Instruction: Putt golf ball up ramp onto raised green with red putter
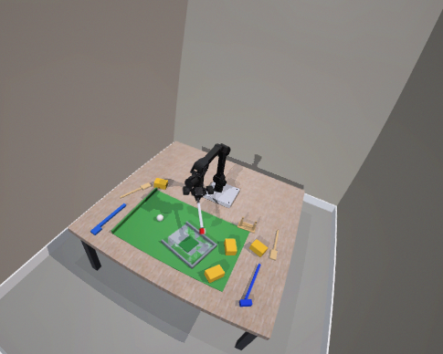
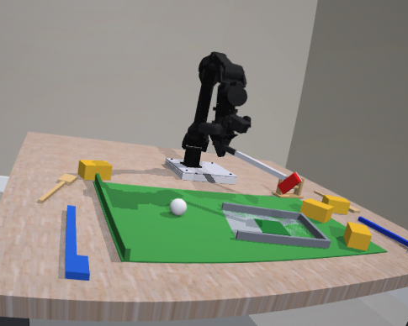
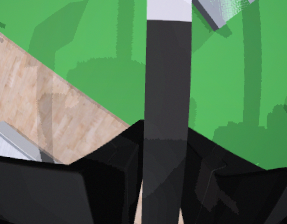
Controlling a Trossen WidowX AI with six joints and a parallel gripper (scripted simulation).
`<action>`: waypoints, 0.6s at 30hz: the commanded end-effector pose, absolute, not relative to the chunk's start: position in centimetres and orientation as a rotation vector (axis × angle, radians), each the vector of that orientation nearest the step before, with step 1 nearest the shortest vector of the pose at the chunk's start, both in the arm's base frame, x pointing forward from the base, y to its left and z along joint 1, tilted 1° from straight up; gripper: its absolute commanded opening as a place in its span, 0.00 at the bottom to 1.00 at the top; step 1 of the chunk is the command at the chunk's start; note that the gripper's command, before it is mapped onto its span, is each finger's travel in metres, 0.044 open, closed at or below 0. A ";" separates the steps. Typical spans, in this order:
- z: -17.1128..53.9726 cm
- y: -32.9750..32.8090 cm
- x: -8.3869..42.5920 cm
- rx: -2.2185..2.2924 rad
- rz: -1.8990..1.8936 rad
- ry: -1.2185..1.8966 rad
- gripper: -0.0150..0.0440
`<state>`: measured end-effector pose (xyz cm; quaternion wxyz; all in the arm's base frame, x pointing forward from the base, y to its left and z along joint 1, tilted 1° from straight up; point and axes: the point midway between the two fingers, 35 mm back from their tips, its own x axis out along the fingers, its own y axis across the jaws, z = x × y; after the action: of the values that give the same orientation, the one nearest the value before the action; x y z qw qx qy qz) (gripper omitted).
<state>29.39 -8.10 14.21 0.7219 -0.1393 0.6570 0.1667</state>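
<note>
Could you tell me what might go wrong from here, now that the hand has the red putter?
1. The hand grips the red putter at the very end of its dark grip, so the shaft could pivot or slip on impact.
2. The putter head hangs by the gray-walled raised green, far from the golf ball; swinging over could clip a wall.
3. A hard putt may overshoot toward the yellow blocks.

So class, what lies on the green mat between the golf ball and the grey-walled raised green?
Nothing: in the exterior view, only bare green mat separates the golf ball from the raised green.
</note>
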 end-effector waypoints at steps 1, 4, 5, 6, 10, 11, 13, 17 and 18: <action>14.6 -10.1 28.9 -0.237 0.275 1.468 0.25; 14.7 -11.7 28.3 -0.177 0.202 1.484 0.25; 14.8 -12.2 28.0 -0.157 0.177 1.489 0.25; 14.8 -12.7 27.8 -0.137 0.153 1.494 0.25; 15.0 -14.8 26.9 -0.058 0.059 1.510 0.25; 15.1 -15.3 26.7 -0.039 0.036 1.513 0.25; 15.2 -16.4 26.2 0.000 -0.010 1.520 0.25; 15.3 -18.4 25.0 0.078 -0.100 1.530 0.25; 15.4 -18.9 24.7 0.098 -0.123 1.532 0.25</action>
<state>25.41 -17.50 15.03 0.7199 0.0224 0.6932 -0.0256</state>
